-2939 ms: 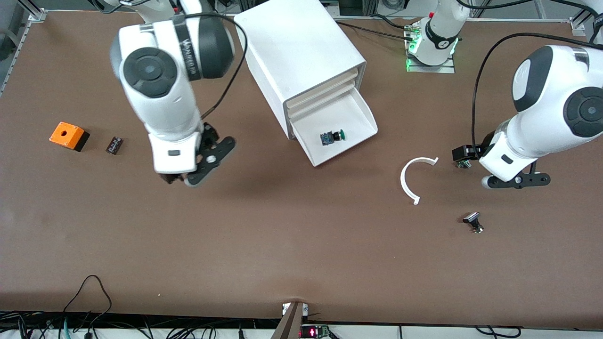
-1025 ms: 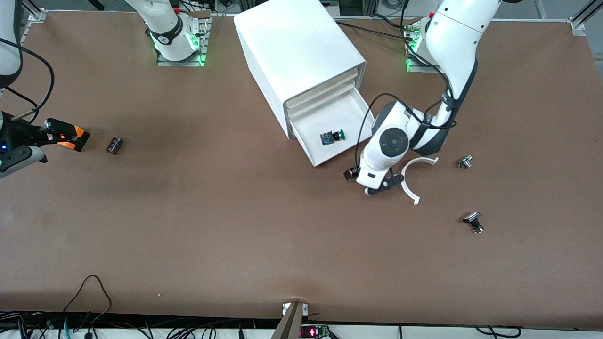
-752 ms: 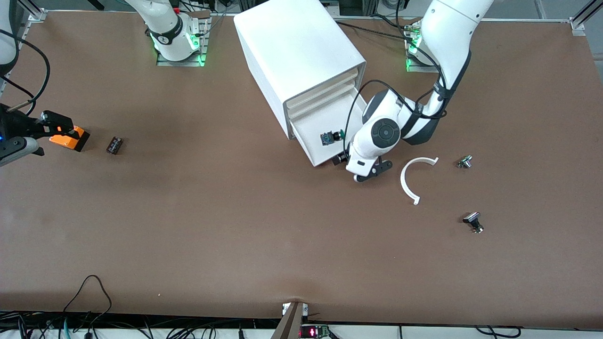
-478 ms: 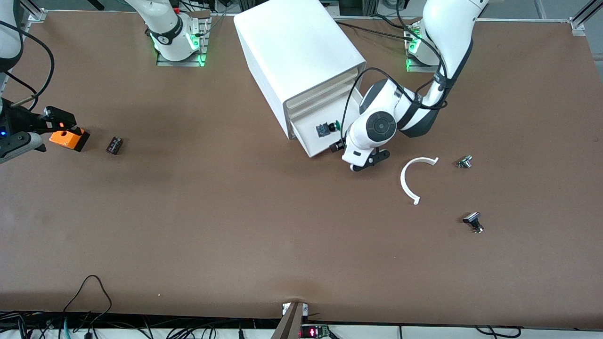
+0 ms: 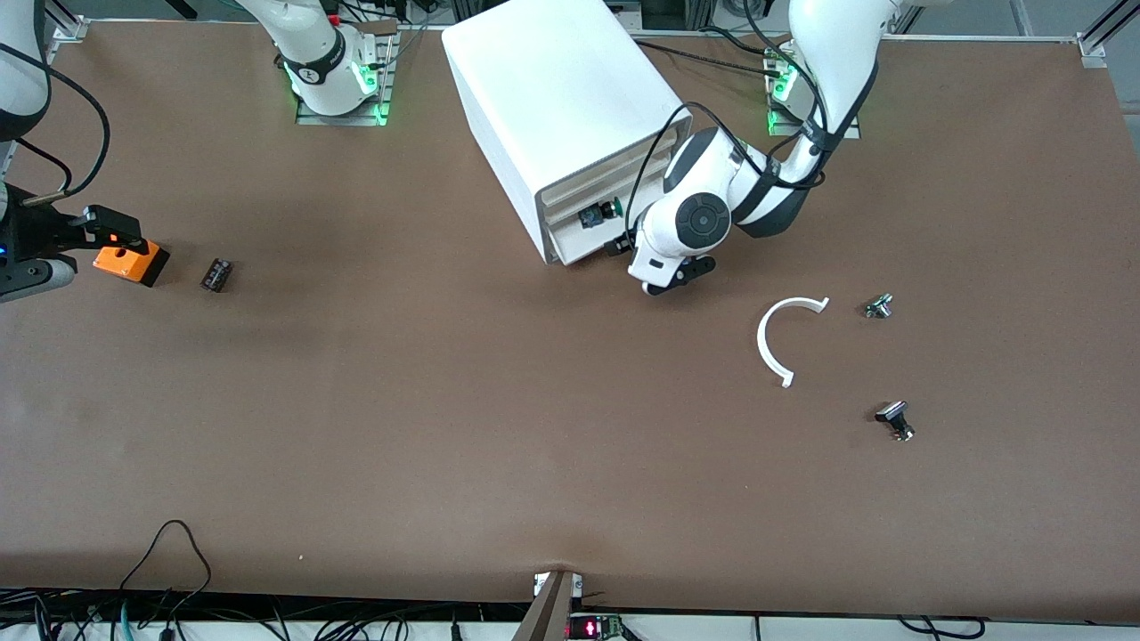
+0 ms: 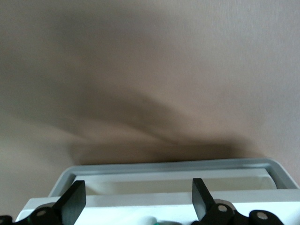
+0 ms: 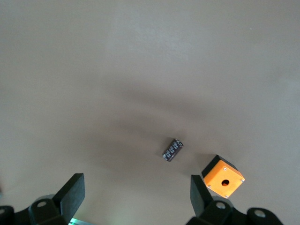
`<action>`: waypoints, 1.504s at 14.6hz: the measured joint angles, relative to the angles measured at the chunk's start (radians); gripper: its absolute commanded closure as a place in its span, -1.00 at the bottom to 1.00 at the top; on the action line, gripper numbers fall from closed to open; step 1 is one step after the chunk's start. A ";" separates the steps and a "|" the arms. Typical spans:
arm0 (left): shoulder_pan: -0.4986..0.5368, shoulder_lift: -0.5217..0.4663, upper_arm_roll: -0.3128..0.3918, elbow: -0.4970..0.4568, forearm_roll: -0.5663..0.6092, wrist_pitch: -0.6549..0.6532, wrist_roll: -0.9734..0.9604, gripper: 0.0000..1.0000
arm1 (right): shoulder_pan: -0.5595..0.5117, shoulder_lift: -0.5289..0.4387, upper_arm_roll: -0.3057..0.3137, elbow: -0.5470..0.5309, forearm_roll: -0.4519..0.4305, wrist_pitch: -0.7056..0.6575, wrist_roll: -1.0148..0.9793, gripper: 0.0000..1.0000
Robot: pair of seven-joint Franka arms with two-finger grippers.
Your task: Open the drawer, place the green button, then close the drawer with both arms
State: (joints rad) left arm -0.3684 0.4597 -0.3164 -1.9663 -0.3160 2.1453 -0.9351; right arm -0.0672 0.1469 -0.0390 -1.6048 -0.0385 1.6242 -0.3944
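Upper centre of the front view: the left gripper [image 5: 634, 260], fingers spread, presses the shallow white drawer's cream front [image 5: 583, 250], nearly shut; the green-capped button [image 5: 594, 215] lies inside. At the frame's left edge, the right gripper [image 7: 133, 197] waits, open, above the orange box [image 5: 129, 262].

One camera sits up high and looks down at the whole brown table [image 5: 445, 427]. The left wrist camera is very close to the drawer [image 6: 164, 180]. The right wrist camera looks down from higher up at the orange box [image 7: 223, 181], which the high camera sees too [image 5: 129, 261].
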 measured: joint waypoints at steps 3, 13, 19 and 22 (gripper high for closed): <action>0.001 0.000 -0.020 -0.011 -0.019 0.000 0.000 -1.00 | 0.000 0.000 0.003 0.000 -0.001 -0.001 0.000 -1.00; 0.003 0.000 -0.063 -0.041 -0.021 0.006 -0.002 -1.00 | -0.002 -0.057 0.003 -0.001 0.002 -0.002 0.007 -1.00; 0.119 -0.041 -0.013 -0.007 -0.019 0.020 0.022 -1.00 | -0.003 -0.148 0.002 -0.138 0.002 0.081 0.007 -1.00; 0.220 -0.123 0.019 0.023 0.058 -0.006 0.117 -1.00 | -0.004 -0.156 0.002 -0.162 0.002 0.094 0.007 -1.00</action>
State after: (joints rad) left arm -0.1481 0.3369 -0.2972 -1.9434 -0.2580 2.1394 -0.8183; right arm -0.0710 -0.0094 -0.0372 -1.7667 -0.0362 1.7182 -0.3877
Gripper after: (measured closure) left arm 0.000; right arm 0.000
